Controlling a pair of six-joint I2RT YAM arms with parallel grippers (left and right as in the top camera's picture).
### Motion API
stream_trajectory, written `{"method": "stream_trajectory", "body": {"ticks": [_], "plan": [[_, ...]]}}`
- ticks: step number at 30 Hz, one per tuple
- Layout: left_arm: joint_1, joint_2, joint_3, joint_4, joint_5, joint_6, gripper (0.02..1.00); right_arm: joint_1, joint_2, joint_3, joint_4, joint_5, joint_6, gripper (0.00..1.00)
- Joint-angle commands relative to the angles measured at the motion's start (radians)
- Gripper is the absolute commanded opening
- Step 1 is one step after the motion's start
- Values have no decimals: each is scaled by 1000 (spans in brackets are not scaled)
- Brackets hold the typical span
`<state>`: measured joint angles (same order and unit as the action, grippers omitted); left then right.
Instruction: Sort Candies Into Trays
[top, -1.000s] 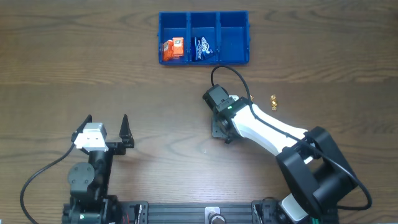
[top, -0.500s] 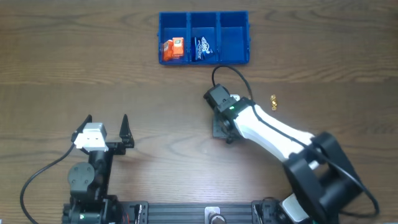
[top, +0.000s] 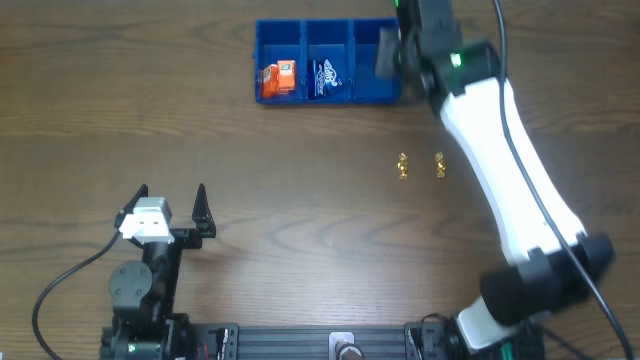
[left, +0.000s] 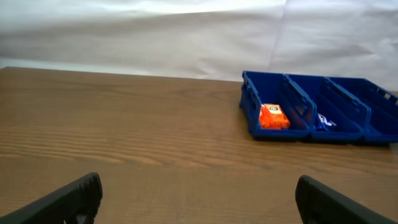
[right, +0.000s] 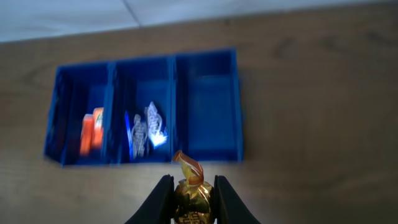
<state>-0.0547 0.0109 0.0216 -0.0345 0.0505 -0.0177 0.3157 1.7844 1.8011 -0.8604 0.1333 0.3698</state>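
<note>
A blue three-compartment tray (top: 257, 60) sits at the far middle of the table. Orange candies (top: 277, 78) lie in its left compartment and blue-wrapped candies (top: 325, 75) in the middle one; the right compartment (right: 207, 115) is bare. My right gripper (right: 191, 194) is shut on a gold-wrapped candy (right: 188, 169), lifted over the table just short of the tray (right: 237, 106). From above, the right gripper (top: 390, 58) shows by the tray's right end. Two gold candies (top: 403, 166) (top: 439, 164) lie on the table. The left gripper (top: 172, 205) stands open at the near left, holding nothing.
Bare wooden table surrounds the tray (left: 250, 109) on all sides. The right arm's white link (top: 500, 160) stretches diagonally across the right half of the table. A pale wall stands behind the table's far edge.
The right arm has lifted from the table's middle and swung far up to the tray with a gold candy. A second gold candy, earlier under the arm, now shows. The left arm stayed still.
</note>
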Motion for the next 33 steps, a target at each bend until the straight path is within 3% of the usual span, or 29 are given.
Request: {"method": "stream_trajectory", "body": {"ticks": [1, 13, 15, 17, 19, 26, 33], "plan": [[4, -6, -17, -41, -2, 15, 998, -19, 239, 179, -26, 14, -84, 134], [4, -6, -17, -41, -2, 15, 998, -30, 395, 203, 42, -4, -61, 222], [4, -6, -17, -41, -2, 15, 998, -30, 395, 203, 46, -4, -61, 323], [4, -6, -17, -41, -2, 15, 998, -31, 395, 203, 50, -4, -63, 507], [4, -6, -17, -41, -2, 15, 998, -36, 394, 203, 50, -4, -65, 544], [4, -6, -17, -41, -2, 15, 998, -48, 277, 182, -11, 2, -89, 555], [4, -6, -17, -41, -2, 15, 998, -50, -48, -186, -23, 31, -90, 566]]}}
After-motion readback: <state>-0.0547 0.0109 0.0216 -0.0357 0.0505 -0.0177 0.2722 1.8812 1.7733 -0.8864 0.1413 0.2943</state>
